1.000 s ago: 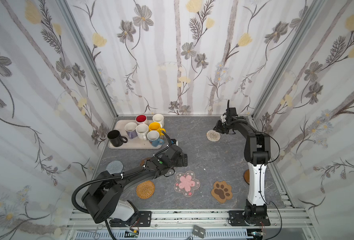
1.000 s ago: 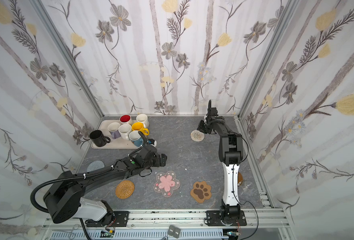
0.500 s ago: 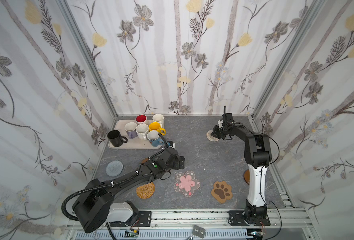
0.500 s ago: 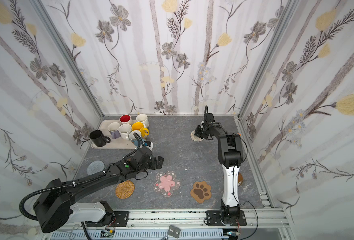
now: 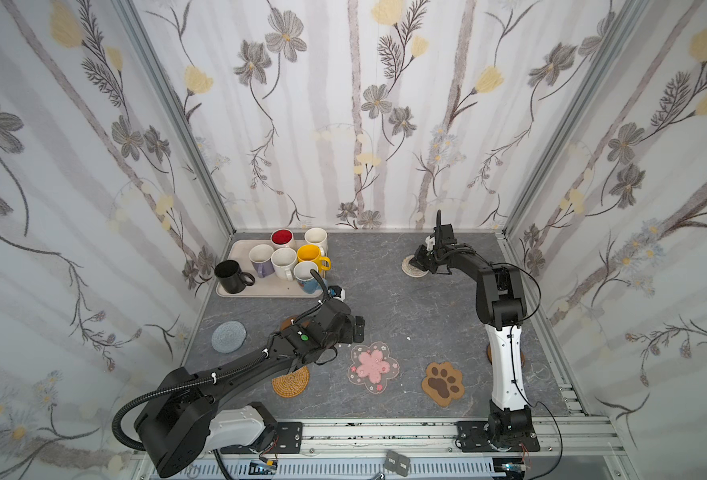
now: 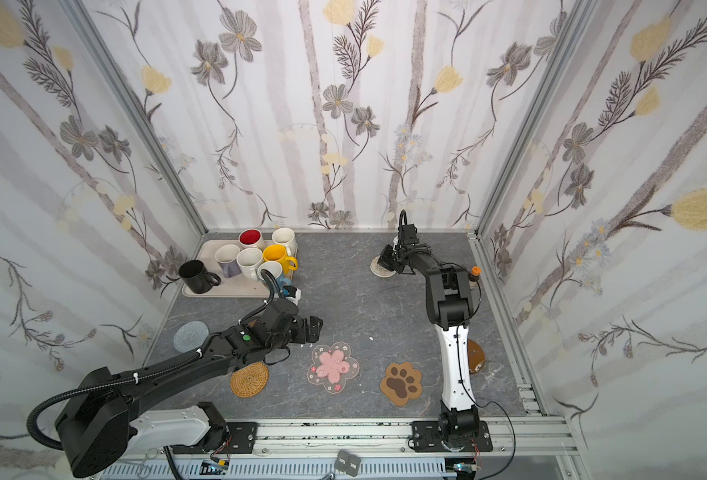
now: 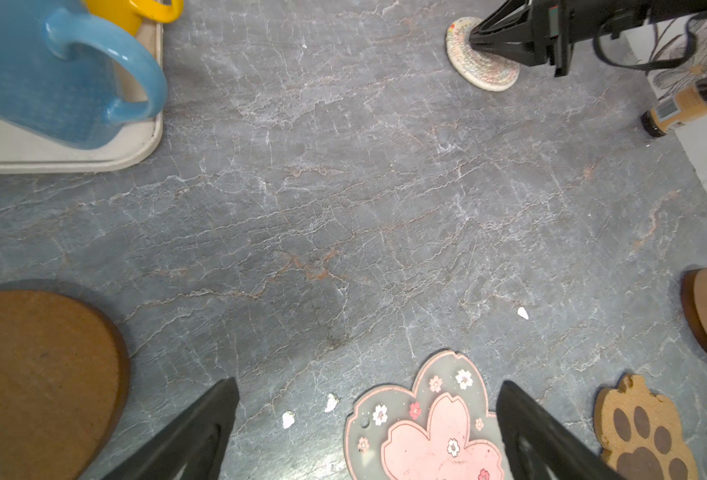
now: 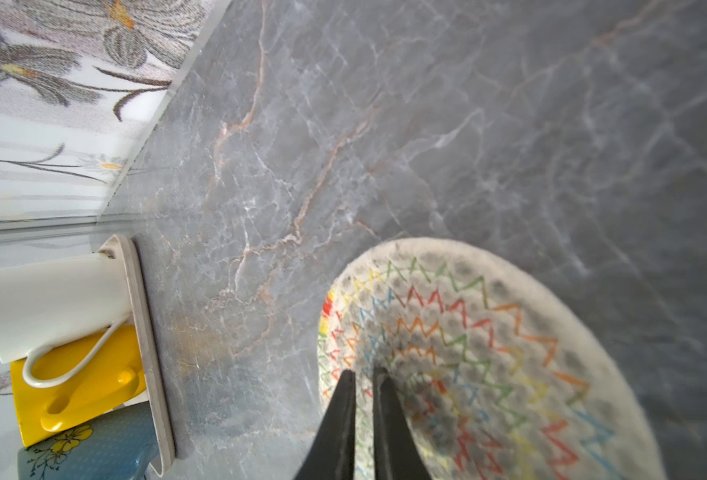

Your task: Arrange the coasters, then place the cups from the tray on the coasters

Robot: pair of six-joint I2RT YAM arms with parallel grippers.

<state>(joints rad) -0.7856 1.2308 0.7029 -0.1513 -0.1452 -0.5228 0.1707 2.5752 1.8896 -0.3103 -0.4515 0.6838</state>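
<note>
My right gripper (image 5: pixel 420 264) (image 8: pixel 362 372) is shut, with its tips down near the middle of the white woven coaster (image 5: pixel 411 269) (image 8: pixel 489 353) at the back right. My left gripper (image 5: pixel 358 326) (image 7: pixel 368 384) hangs wide open and empty over the table's middle, just behind the pink blossom coaster (image 5: pixel 372 365). The paw coaster (image 5: pixel 443 382) lies right of it and the tan rattan one (image 5: pixel 291 380) to its left. The grey woven coaster (image 5: pixel 228 336) lies at the left. Several cups, among them black (image 5: pixel 231 276) and yellow (image 5: pixel 310 253), stand on the tray (image 5: pixel 235 249).
One brown disc (image 7: pixel 32 374) lies under my left arm. Another brown disc (image 6: pixel 476 355) lies behind my right arm's white link. A small brown bottle (image 6: pixel 474 274) stands by the right wall. White crumbs (image 7: pixel 330 402) dot the table near the pink coaster.
My right gripper came down onto the white woven coaster and its jaws closed. My left arm drew back a little toward the front, still open.
</note>
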